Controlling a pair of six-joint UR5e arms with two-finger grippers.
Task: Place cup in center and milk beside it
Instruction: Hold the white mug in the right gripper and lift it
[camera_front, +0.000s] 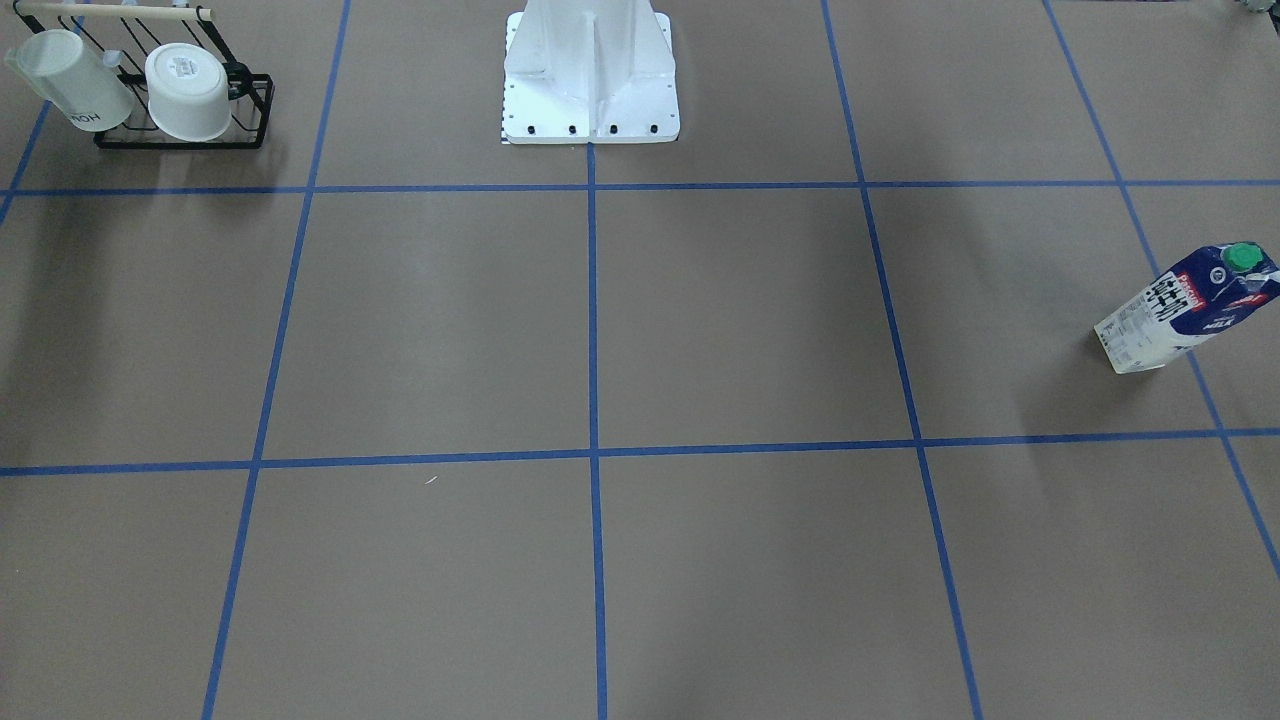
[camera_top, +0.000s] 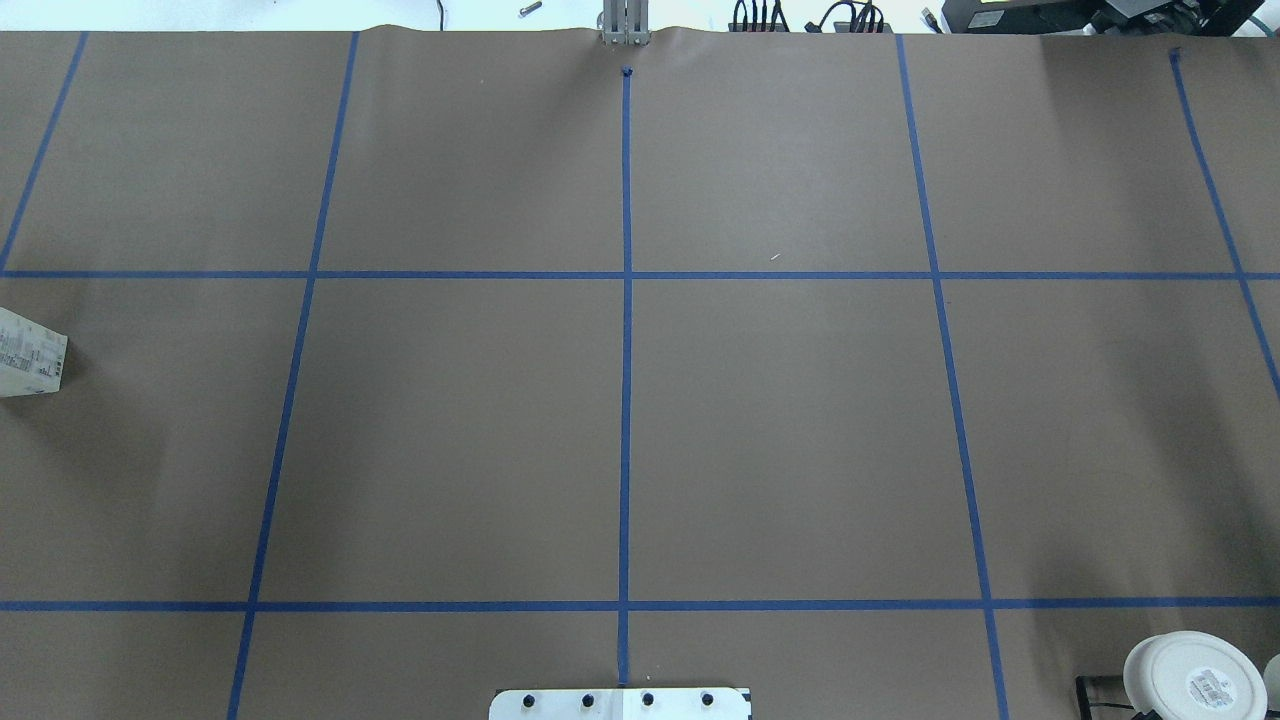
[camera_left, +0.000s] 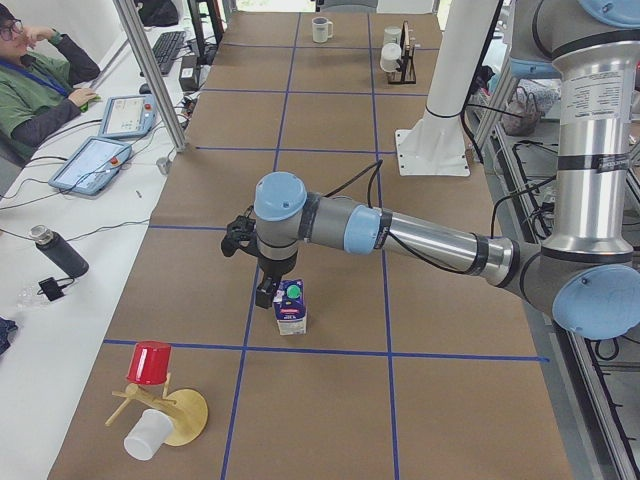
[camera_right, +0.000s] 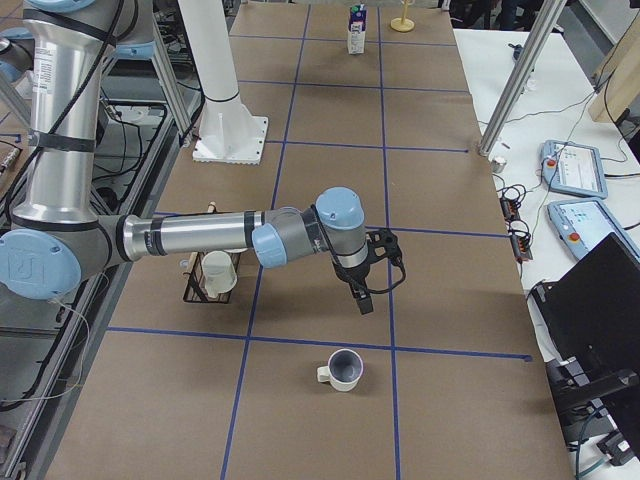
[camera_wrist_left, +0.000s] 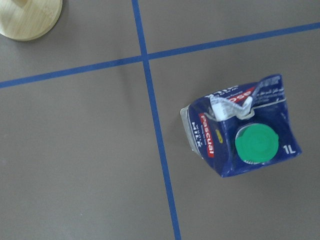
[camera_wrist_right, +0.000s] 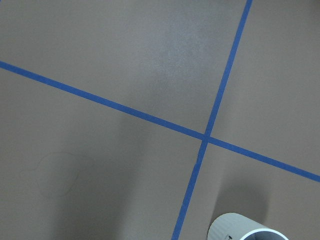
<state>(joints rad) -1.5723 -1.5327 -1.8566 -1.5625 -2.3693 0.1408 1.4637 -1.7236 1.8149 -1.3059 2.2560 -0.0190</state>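
Observation:
The milk (camera_left: 291, 307) stands upright near the table's left end; it also shows in the front view (camera_front: 1190, 310) and from above in the left wrist view (camera_wrist_left: 240, 137). My left gripper (camera_left: 264, 296) hangs just beside and above it; I cannot tell if it is open or shut. The cup (camera_right: 345, 370), a plain white mug, stands upright near the table's right end. Its rim shows at the bottom of the right wrist view (camera_wrist_right: 245, 230). My right gripper (camera_right: 362, 300) hovers above and behind it; its state cannot be told. The center (camera_top: 625, 440) is bare brown paper.
A black wire rack (camera_front: 185, 135) holds a lettered mug (camera_front: 70, 80) and a sticker-based cup (camera_front: 190, 92) by the robot's right side. A wooden stand (camera_left: 185, 415) with a red cup (camera_left: 150, 362) sits at the left end. The robot's white base (camera_front: 590, 110) is at the rear middle.

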